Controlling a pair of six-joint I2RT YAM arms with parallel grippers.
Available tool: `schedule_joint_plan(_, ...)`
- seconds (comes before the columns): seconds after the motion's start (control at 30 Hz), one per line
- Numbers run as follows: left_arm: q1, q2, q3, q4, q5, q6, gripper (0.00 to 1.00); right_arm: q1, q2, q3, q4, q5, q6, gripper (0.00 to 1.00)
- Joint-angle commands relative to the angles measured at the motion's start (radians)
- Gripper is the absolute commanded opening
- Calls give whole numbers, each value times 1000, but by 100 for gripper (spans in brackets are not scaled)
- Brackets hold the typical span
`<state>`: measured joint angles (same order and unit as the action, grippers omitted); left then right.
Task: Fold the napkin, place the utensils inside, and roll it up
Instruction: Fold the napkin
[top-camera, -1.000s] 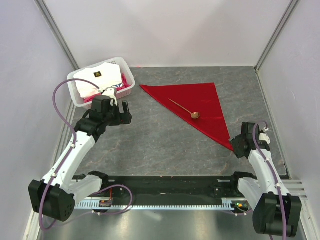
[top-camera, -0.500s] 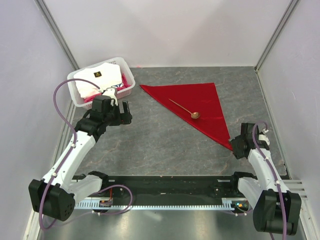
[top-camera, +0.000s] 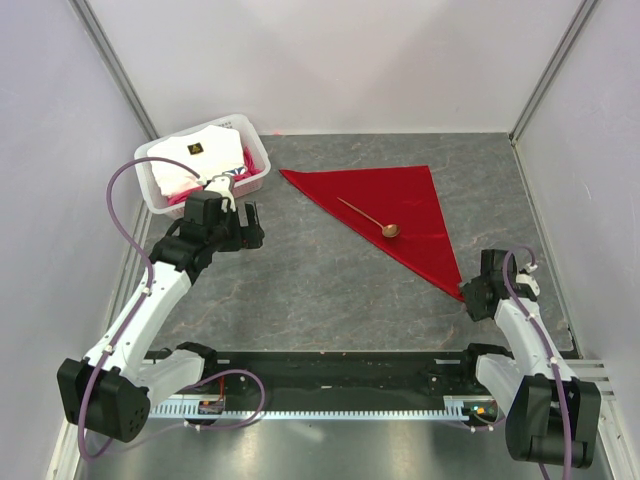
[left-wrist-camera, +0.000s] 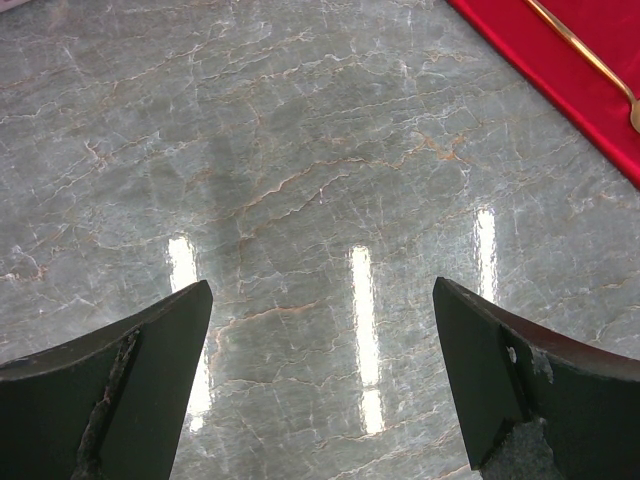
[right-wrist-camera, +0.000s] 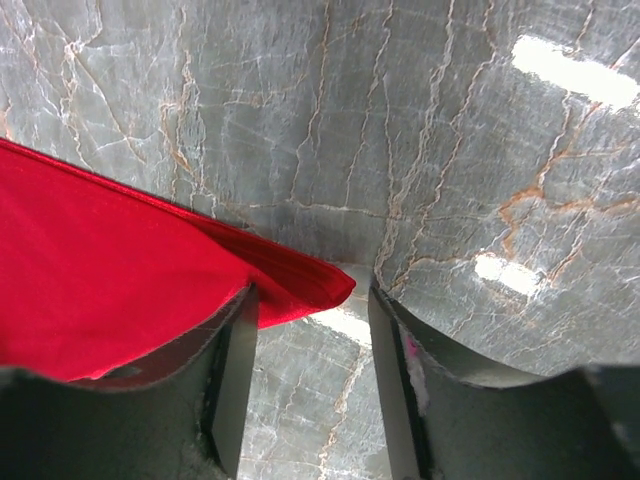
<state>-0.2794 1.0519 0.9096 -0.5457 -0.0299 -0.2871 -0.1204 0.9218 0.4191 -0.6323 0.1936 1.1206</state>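
Status: napkin (top-camera: 410, 195) corner at right tool (right-wrist-camera: 312, 295)
Your right tool stands open astride that corner; left tool (left-wrist-camera: 320, 300) open over the desk (left-wrist-camera: 300, 150); spoon (top-camera: 366, 218) lies on the napkin.

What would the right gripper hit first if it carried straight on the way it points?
Probably the near corner of the napkin, which lies in the gap of the open right gripper, with the table right beneath; how far off is unclear.

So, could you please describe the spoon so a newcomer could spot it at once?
On the grey table, right of centre, lies a red triangular napkin. The spoon rests on top. It alone is thin and brown, with a round bowl.
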Motion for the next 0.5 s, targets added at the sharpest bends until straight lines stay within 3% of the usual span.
schedule_joint_plan(0.0, -4, -7, 25, 6, -25, 23, 100, -10, -1, -22, 23, 30, 19, 53)
schedule_joint_plan(0.47, -7, -9, 26, 6, -21, 22, 100, -12, -8, -42, 32, 44, 30, 45)
